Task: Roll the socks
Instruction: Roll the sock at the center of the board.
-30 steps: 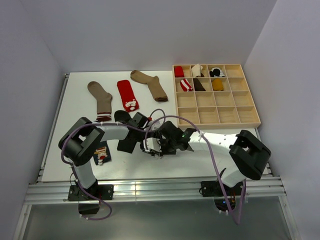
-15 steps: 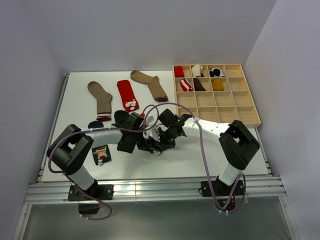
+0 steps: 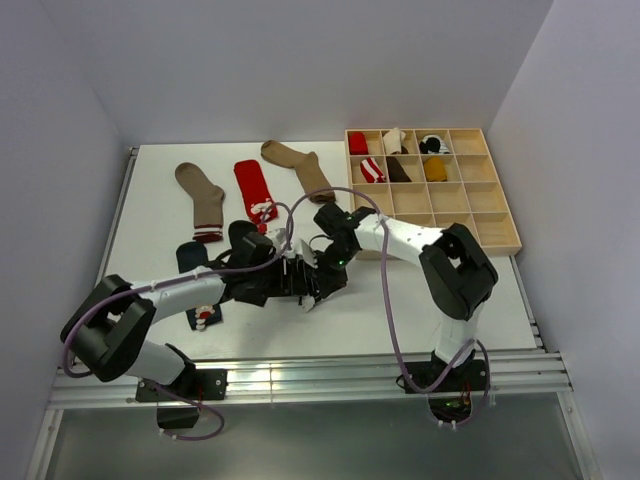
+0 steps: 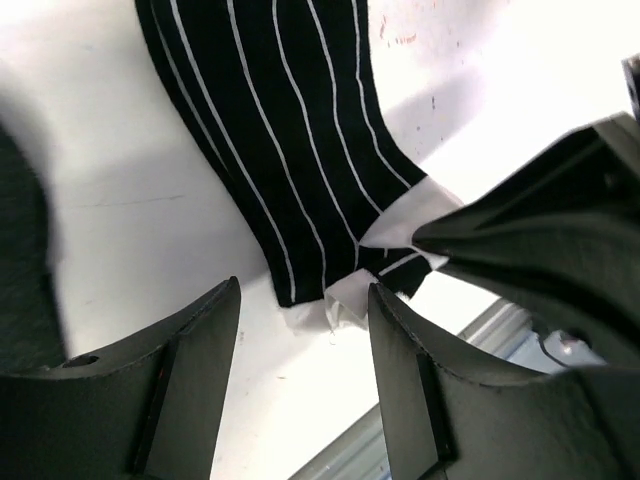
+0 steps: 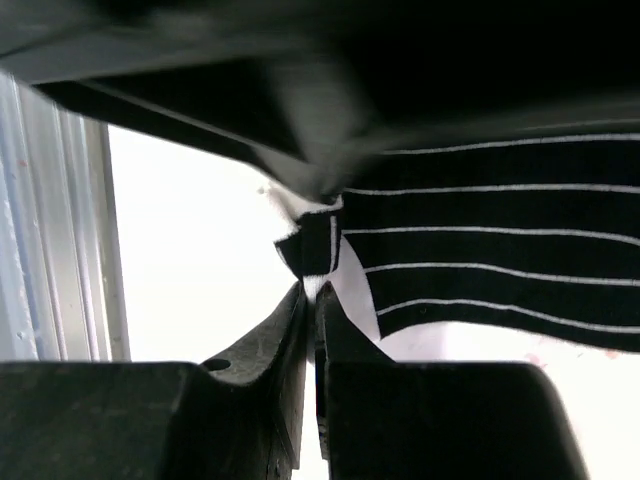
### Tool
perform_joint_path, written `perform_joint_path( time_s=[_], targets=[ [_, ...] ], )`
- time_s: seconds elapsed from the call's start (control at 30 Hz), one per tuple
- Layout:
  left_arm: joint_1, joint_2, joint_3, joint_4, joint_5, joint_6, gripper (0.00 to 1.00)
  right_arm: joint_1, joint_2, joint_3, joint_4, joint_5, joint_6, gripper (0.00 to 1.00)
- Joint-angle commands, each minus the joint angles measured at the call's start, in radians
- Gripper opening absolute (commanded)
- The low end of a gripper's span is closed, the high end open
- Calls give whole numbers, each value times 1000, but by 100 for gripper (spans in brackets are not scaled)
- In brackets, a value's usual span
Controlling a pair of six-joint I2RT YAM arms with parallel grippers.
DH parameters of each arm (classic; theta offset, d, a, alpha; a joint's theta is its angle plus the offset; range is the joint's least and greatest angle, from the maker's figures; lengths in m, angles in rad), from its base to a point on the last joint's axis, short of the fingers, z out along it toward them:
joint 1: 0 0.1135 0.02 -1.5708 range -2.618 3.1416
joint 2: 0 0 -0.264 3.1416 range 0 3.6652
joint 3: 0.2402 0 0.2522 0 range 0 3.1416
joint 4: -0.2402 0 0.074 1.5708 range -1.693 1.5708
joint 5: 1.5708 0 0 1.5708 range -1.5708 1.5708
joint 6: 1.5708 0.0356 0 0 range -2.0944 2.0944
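The striped sock (image 4: 290,130) lies flat near the middle of the white table (image 3: 420,300), at about 5 o'clock from the red sock (image 3: 253,187). The right gripper (image 5: 310,292) has its two fingers squeezed together on the sock's white toe end. The left gripper (image 4: 303,300) hangs just over that same end with its fingers wide apart, holding nothing, and from there the stripy part runs off toward 12 or 1 o'clock.

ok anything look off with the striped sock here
Only the striped sock: its white toe end is crumpled and folded over, not lying flat, where the shut right claw pinches it. The left claw hovers open over that end.
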Motion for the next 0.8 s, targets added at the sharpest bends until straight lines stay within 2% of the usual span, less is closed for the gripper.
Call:
perform_joint_path(
  time_s=[0.0, 0.3, 0.6, 0.77],
  targets=[
    [-19, -89, -10, 114, -79, 28, 60, -47, 60, 51, -101, -14, 32, 4],
    [-129, -124, -36, 199, -225, 57, 63, -74, 135, 86, -134, 6, 81, 2],
    [-164, -112, -61, 300, -248, 83, 63, -90, 207, 135, -177, -3, 122, 1],
    [-175, -143, -142, 395, -285, 42, 61, -100, 234, 157, -189, -17, 142, 1]
  ],
)
